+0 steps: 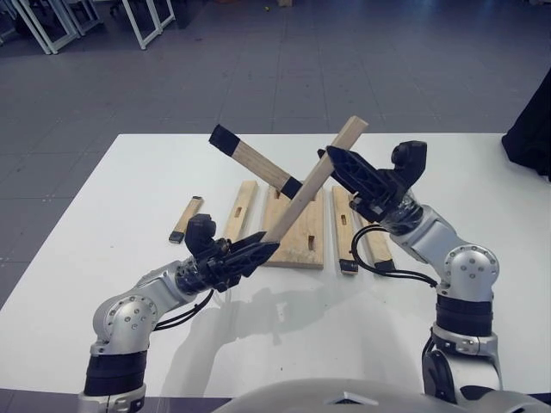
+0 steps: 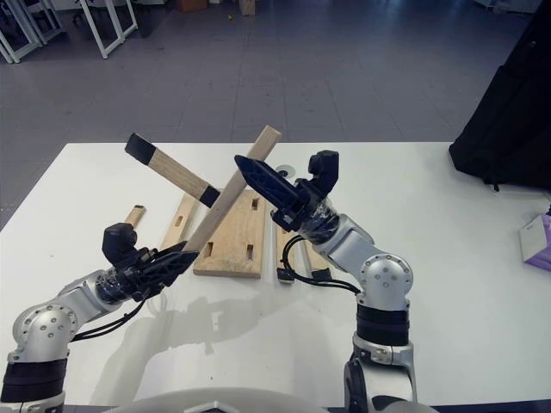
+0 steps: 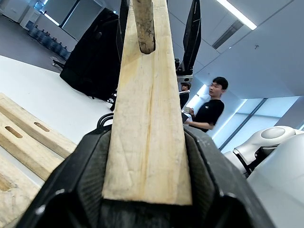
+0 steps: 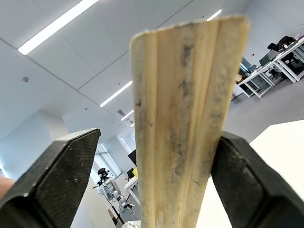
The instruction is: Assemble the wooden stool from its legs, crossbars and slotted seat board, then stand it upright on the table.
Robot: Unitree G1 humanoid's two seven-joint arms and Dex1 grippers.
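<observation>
— Closest to the head camera, the left gripper [image 1: 265,247] is clamping the bottom end of the long leg [image 1: 291,209], low and left of centre in the frame.

— Which way is the leg running?

— It is slanting from that grip toward the upper right, lifted off the table [image 1: 129,189]. I am judging the next move by that slant.

— Where is the right gripper [image 1: 329,156] sitting?

— It is pointing in from the right of the frame, with its tips straddling the leg's upper half. In the right wrist view its jaws are standing apart. One finger [image 4: 237,180] is touching the wood, and the other finger [image 4: 57,180] is showing a gap.

— And the crossbar?

— The black-tipped crossbar [image 1: 258,162] is sticking out across the leg's long axis toward the upper left, on the far side of the leg from the right arm. Its lower black end is meeting the leg just below the right tips. The left wrist view is showing wood sitting in the leg's slot, so I am judging it seated, though I cannot tell how deep.

— Which arm is nearer that joint?

— The right one. The left is anchoring the opposite end.

— And the seat?

— The seat board [image 1: 306,237] is lying flat on the table under the crossing. One spare bar [image 1: 242,209] is lying just left of it and another spare bar [image 1: 344,225] just right.
</observation>
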